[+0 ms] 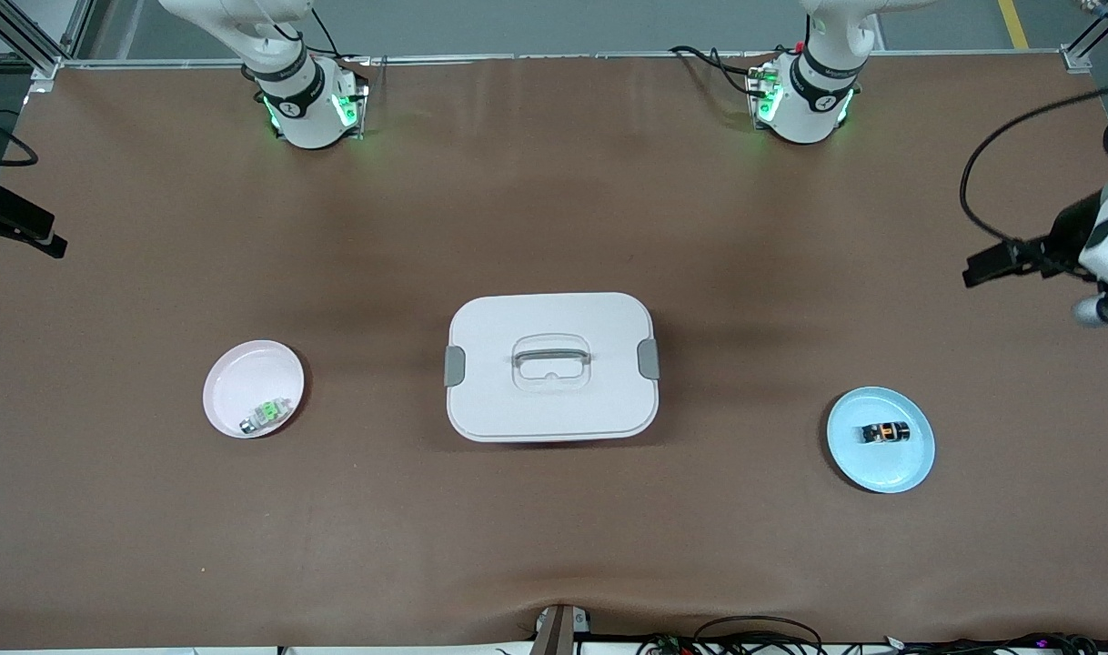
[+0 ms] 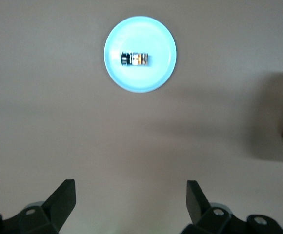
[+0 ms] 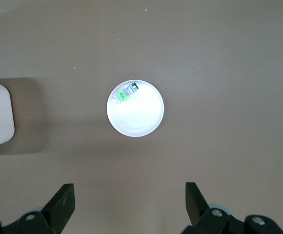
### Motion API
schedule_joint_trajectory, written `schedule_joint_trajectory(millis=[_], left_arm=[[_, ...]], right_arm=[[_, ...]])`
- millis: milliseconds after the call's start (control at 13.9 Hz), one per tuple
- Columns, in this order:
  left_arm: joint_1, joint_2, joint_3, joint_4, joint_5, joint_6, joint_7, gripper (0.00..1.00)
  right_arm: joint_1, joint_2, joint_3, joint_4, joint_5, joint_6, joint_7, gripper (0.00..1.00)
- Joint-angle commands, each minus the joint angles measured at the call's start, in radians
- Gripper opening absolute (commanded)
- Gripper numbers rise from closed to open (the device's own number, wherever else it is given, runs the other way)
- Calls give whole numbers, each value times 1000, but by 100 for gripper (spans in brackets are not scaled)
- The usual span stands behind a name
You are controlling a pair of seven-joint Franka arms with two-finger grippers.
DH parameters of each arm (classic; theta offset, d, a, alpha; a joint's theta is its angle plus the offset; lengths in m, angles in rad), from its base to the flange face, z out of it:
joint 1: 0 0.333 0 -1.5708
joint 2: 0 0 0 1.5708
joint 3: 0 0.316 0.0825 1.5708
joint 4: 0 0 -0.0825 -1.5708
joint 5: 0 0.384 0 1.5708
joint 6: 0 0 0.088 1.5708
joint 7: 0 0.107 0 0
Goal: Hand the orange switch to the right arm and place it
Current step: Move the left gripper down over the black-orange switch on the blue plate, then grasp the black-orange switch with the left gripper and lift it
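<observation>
A: Left claw (image 2: 131,204)?
B: Jaws spread, nothing between them. It hangs over bare table (image 1: 554,564) at the left arm's end. Orange switch (image 2: 135,59) lies well apart from it, ahead of the fingertips, flat in the blue plate (image 2: 156,78).
A: Right claw (image 3: 130,204)?
B: Also spread and holding nothing, waiting over the table; pink plate (image 3: 141,122) with the green-and-silver part (image 3: 125,93) ahead. White lidded box (image 1: 551,366) sits mid-table.

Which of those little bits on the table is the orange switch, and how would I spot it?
Start at the big white lidded box mid-table, then look toward the left arm's end for the blue plate. The orange switch lies on it: stubby, black, orange-marked, unlike the green-and-silver part on the pink plate.
</observation>
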Motion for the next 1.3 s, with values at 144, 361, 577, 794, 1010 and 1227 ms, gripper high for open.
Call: schedule_joint_trajectory(millis=[144, 361, 577, 794, 1010, 1227], left_arm=[[5, 148, 0, 27, -2, 133, 14, 100], [5, 205, 0, 27, -2, 210, 14, 100], [9, 260, 0, 28, -2, 269, 55, 100], [9, 316, -2, 25, -3, 329, 88, 100], [6, 369, -2, 25, -2, 363, 94, 100], [-3, 428, -2, 19, -3, 447, 99, 100]], right_arm=[[3, -18, -2, -15, -11, 2, 14, 100], [3, -18, -2, -15, -11, 3, 14, 100], [2, -18, -2, -15, -11, 0, 14, 100], [2, -18, -4, -14, -13, 12, 14, 100], [-3, -15, -4, -14, -13, 17, 14, 100], [-12, -12, -4, -12, -10, 14, 14, 100]])
